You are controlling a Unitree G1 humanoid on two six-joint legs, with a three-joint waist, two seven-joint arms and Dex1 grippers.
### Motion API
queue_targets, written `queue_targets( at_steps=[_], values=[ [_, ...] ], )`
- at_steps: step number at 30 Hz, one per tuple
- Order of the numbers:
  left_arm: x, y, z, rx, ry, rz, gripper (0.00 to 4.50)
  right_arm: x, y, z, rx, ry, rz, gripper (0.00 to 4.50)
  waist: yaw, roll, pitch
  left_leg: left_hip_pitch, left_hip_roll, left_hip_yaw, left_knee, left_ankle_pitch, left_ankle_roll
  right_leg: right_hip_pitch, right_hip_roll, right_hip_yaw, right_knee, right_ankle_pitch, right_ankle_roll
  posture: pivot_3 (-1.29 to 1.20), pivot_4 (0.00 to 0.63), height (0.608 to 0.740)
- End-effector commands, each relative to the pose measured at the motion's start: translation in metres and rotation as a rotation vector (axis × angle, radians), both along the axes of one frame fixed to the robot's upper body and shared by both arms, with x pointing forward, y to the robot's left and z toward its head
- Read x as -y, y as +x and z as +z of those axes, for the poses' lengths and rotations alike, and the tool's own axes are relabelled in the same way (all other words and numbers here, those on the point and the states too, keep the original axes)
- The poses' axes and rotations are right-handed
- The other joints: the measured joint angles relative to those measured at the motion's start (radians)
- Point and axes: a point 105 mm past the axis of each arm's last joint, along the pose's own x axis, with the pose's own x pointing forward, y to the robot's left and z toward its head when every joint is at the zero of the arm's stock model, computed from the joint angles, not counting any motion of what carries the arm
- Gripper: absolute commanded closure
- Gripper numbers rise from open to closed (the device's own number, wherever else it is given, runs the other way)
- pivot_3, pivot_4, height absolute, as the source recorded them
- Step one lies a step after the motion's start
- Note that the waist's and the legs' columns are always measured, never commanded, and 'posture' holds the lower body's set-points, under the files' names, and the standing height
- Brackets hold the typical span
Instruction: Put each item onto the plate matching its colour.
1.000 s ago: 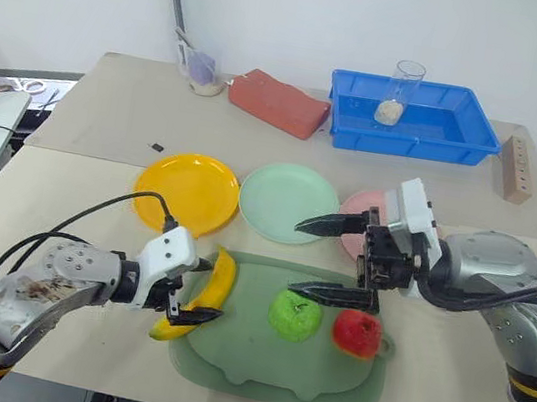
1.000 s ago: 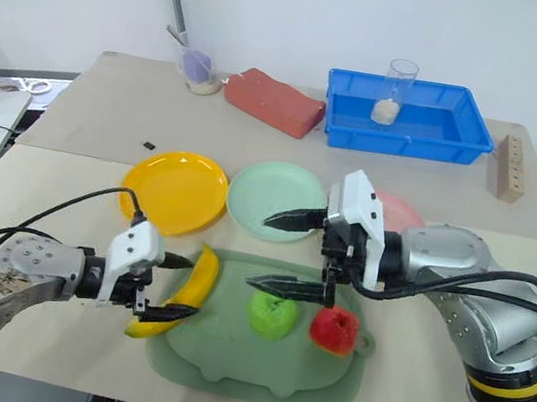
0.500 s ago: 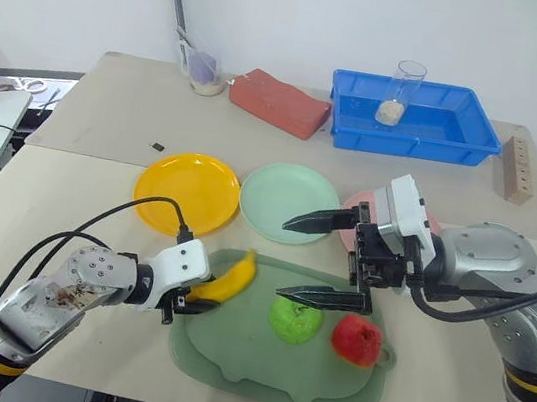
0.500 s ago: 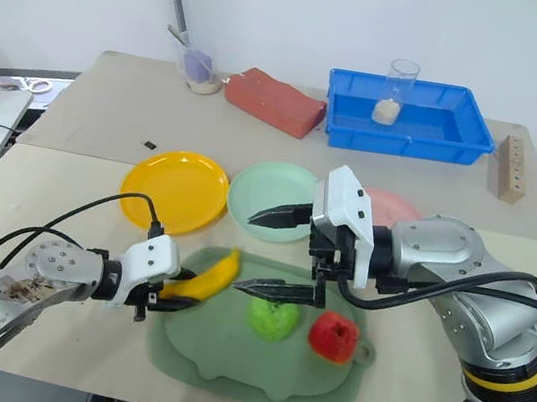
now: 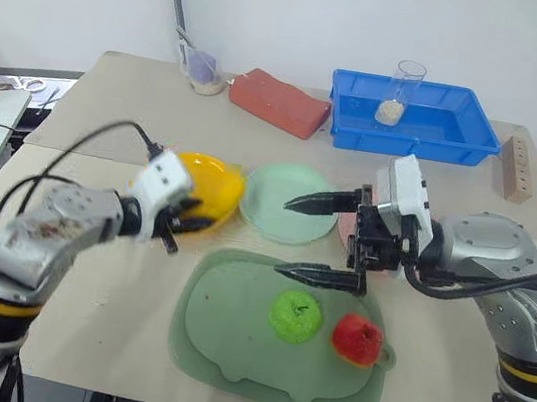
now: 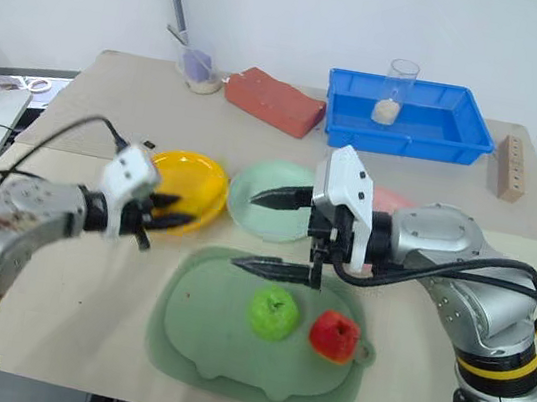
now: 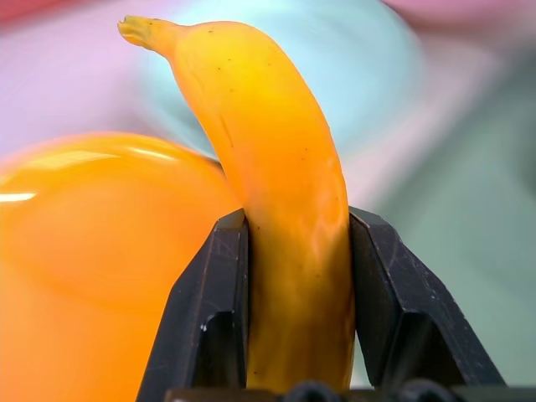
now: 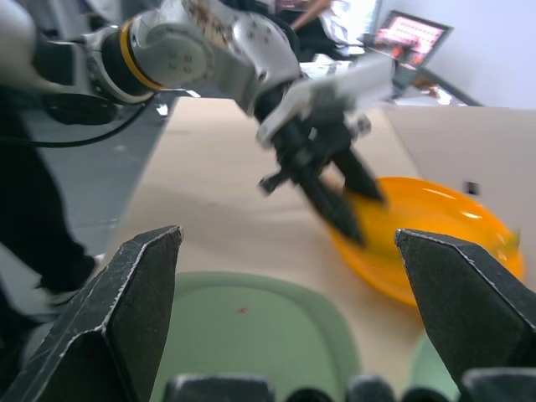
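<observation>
Nearest to us on the counter (image 5: 78, 324) lies a dull-green tray (image 5: 226, 346) holding 2 toy fruits, a green apple (image 5: 294, 315) and a red apple (image 5: 357, 338), side by side and both untouched. We judge the task about 1 third along at best: none of the 3 fruits rests on its plate yet, and both apples remain to be moved.

Just beyond the tray, our left gripper (image 5: 190, 222) has its jaws clenched on the banana (image 7: 280, 218), gripping it across the middle and holding it over the near edge of the yellow plate (image 5: 221, 180). Our right gripper (image 5: 321, 239) hangs above the tray's far edge with jaws spread wide, grasping nothing.

Further back sit the mint plate (image 5: 285, 191) and the pink plate (image 6: 391, 196), both bare. At the far end stand a blue bin (image 5: 455, 138) and a glass cup (image 5: 400, 92).
</observation>
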Motion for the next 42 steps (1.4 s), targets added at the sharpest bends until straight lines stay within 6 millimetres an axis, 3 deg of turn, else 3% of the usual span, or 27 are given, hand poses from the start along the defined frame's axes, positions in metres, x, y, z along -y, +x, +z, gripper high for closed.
queue_targets(
  at_steps=[1,6,13,17,19,23,26,28,33,37,42],
  values=[
    [-0.033,0.033,0.002,0.056,0.031,0.162,3.37,-0.005,0.015,0.006,0.041,0.011,-0.106,0.00,-0.003,0.000,0.000,0.000,0.000,0.000,0.000,0.000,0.000,0.000,0.000,0.000,0.000,0.000,0.000,0.00,0.150,0.740],
    [-0.039,0.051,-0.006,0.046,-0.008,0.200,3.37,-0.004,0.027,0.009,0.027,0.020,-0.172,0.00,0.000,0.000,0.000,-0.001,0.000,0.000,0.000,0.000,0.000,-0.001,0.000,0.000,0.001,0.000,0.000,0.00,0.150,0.740],
    [-0.046,0.046,-0.002,0.027,-0.033,0.176,0.02,0.008,0.034,0.004,0.024,-0.012,-0.224,0.00,0.002,0.000,0.000,-0.002,0.000,0.000,0.000,0.000,0.000,-0.001,0.000,-0.001,0.002,0.001,0.000,0.00,0.150,0.740],
    [-0.054,0.044,0.017,0.067,-0.011,0.165,0.02,0.013,0.034,0.001,0.023,-0.022,-0.238,0.00,-0.001,0.000,0.000,-0.001,0.000,0.000,0.000,0.000,0.000,-0.001,0.001,0.000,0.002,0.001,0.000,0.00,0.150,0.740],
    [-0.048,0.040,0.033,0.112,-0.010,0.095,0.02,0.017,0.033,-0.002,0.021,-0.036,-0.242,0.00,-0.001,0.000,0.000,-0.001,0.000,0.000,0.000,0.000,0.000,-0.001,0.001,0.000,0.002,0.001,0.000,0.00,0.150,0.740],
    [-0.006,0.006,0.054,0.118,-0.117,-0.190,0.02,0.025,0.015,-0.013,-0.030,-0.118,-0.164,0.00,0.005,0.000,0.000,-0.001,0.000,0.000,0.000,0.000,0.000,0.000,0.000,-0.001,0.002,0.001,0.001,0.00,0.150,0.740],
    [0.027,-0.040,0.061,0.190,-0.128,-0.501,0.02,0.028,-0.006,-0.030,-0.083,-0.224,-0.064,0.00,0.000,0.003,-0.001,-0.001,0.000,0.001,0.000,0.000,0.000,0.003,-0.001,-0.001,0.000,0.001,0.000,0.00,0.150,0.740],
    [0.038,-0.066,0.058,0.180,-0.114,-0.631,0.02,0.029,-0.012,-0.040,-0.108,-0.267,-0.040,0.00,-0.007,0.003,-0.002,0.001,0.001,0.001,-0.001,0.000,0.000,0.005,-0.001,-0.001,0.000,0.000,0.000,0.00,0.150,0.740],
    [0.042,-0.120,0.034,0.092,-0.043,-0.875,0.02,0.030,-0.021,-0.073,-0.154,-0.400,-0.001,0.00,-0.025,0.002,-0.001,0.003,0.002,0.000,-0.002,0.000,0.000,0.003,0.001,-0.001,0.000,0.000,-0.001,0.00,0.150,0.740],
    [0.038,-0.135,0.021,0.080,-0.044,-0.890,0.02,0.025,-0.022,-0.091,-0.157,-0.445,0.003,0.00,-0.026,0.002,0.000,0.003,0.001,0.000,-0.001,0.000,0.000,0.003,-0.001,-0.001,-0.001,0.000,-0.002,0.00,0.150,0.740],
    [0.035,-0.137,0.016,0.084,-0.054,-0.846,0.02,0.026,-0.017,-0.102,-0.123,-0.501,0.000,0.00,-0.014,0.002,-0.001,0.002,0.001,0.001,0.000,-0.001,0.000,0.003,-0.002,-0.002,-0.001,-0.001,-0.003,0.00,0.150,0.740]
  ],
)
